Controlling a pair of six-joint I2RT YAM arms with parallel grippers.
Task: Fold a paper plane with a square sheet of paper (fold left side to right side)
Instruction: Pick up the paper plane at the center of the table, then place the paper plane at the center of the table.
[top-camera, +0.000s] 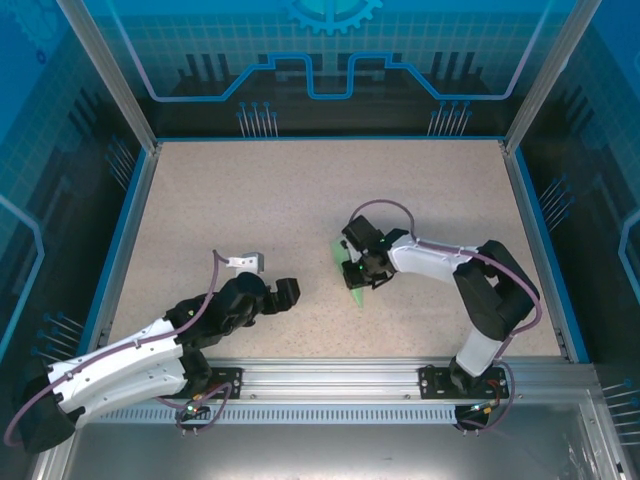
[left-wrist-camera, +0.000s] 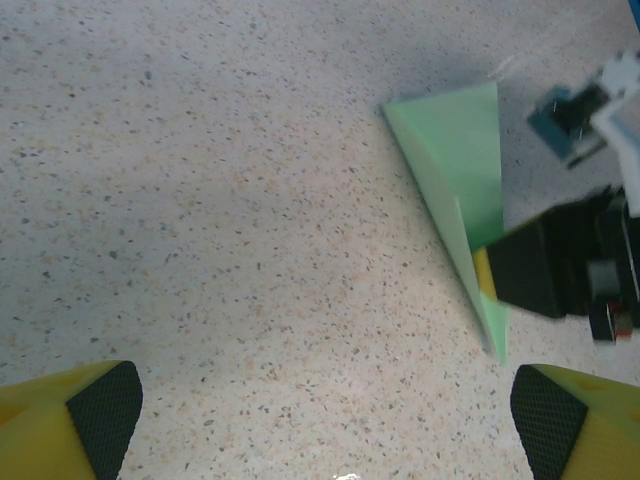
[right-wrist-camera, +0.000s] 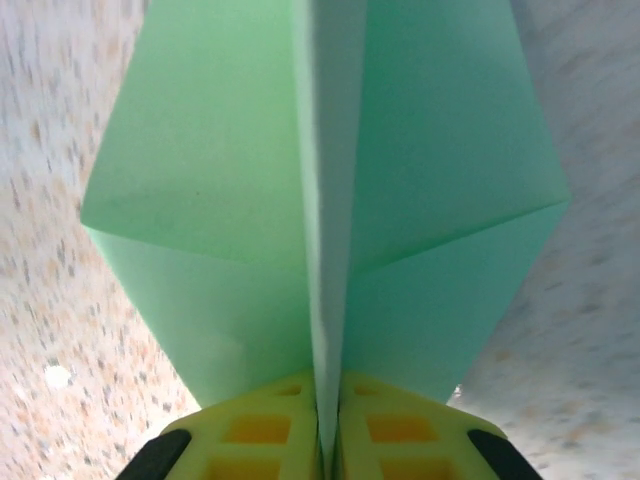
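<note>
From above, the pale mint-green folded paper wedge lies right of centre on the speckled beige table, under the right gripper; the left gripper rests well apart. Its wrist view shows yellow fingers spread wide, holding nothing. The right wrist view shows fingers pinched on the wedge's raised centre fold, probably to sharpen the crease.

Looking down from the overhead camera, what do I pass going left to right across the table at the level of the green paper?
left end effector → folded green paper → right arm's elbow
</note>
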